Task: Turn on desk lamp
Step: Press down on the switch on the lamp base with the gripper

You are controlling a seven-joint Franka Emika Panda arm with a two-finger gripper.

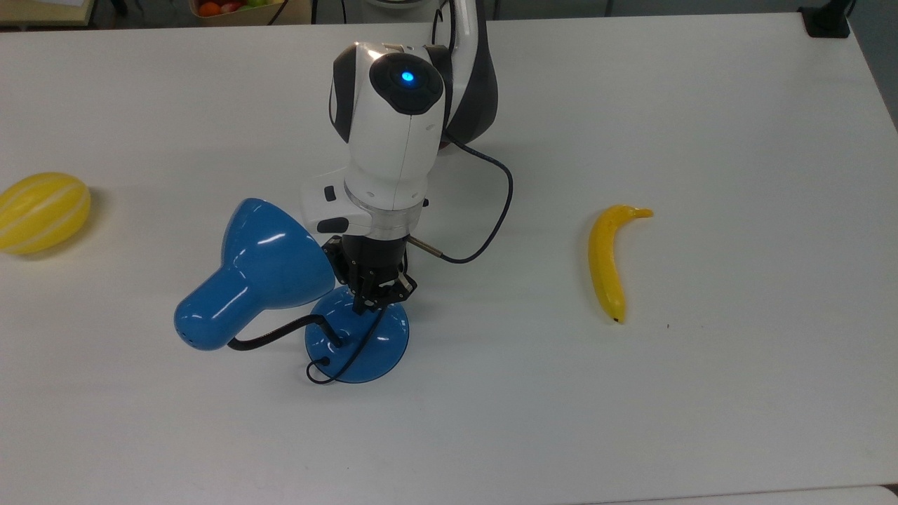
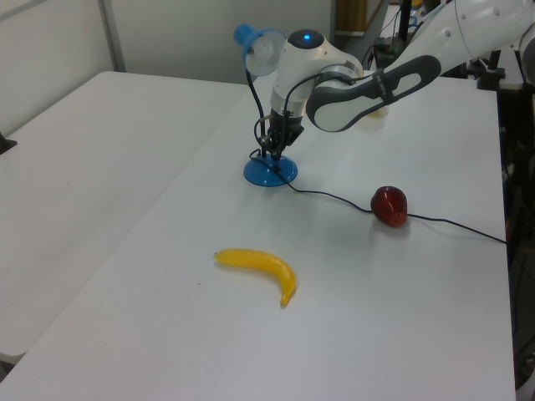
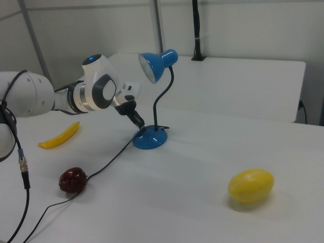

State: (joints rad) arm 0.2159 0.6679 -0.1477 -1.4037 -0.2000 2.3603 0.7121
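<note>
The desk lamp (image 1: 280, 280) stands left of centre in the top view, unlit. The gripper (image 1: 370, 303), fingers seemingly together, touches its domed base (image 1: 372, 347); an off-centre press could slip off or tip the lamp.

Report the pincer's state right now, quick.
Pincer: fingers together, tips down on the blue lamp base, holding nothing.
</note>
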